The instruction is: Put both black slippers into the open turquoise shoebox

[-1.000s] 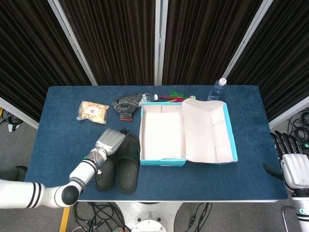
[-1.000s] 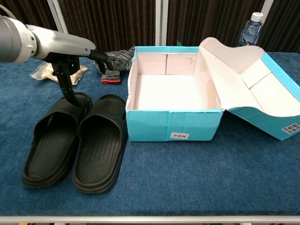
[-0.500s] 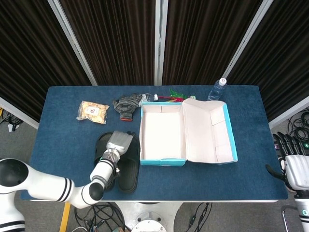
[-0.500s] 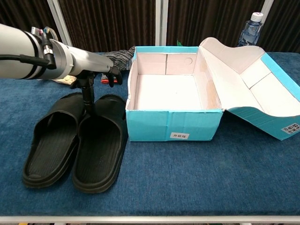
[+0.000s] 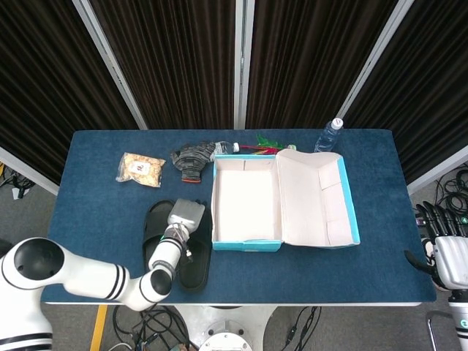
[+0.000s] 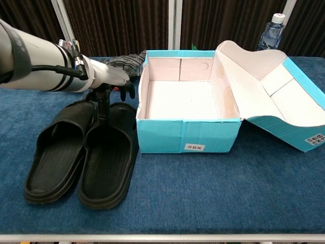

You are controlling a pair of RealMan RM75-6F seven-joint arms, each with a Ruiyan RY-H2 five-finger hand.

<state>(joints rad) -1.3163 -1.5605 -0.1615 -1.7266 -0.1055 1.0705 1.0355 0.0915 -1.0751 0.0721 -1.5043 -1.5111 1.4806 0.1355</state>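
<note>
Two black slippers lie side by side on the blue table, left of the open turquoise shoebox (image 5: 245,242) (image 6: 188,137). In the chest view the left slipper (image 6: 57,152) and the right slipper (image 6: 109,162) point their toes away from me. My left hand (image 5: 186,217) (image 6: 107,80) hovers over the toe end of the right slipper (image 5: 196,262), with one finger (image 6: 103,108) reaching down onto its strap and holding nothing. The box is empty, its lid folded out to the right. Off the table's right edge, my right hand (image 5: 446,252) hangs with fingers spread.
A snack bag (image 5: 140,168) and a grey knitted glove (image 5: 194,159) (image 6: 127,63) lie behind the slippers. A water bottle (image 5: 330,135) (image 6: 270,30) stands at the back right, behind the lid. Small colourful items (image 5: 267,144) lie behind the box.
My left hand has moved right, from the left slipper's toe to the right slipper's strap. The slippers and box have not moved. The right hand shifted slightly.
</note>
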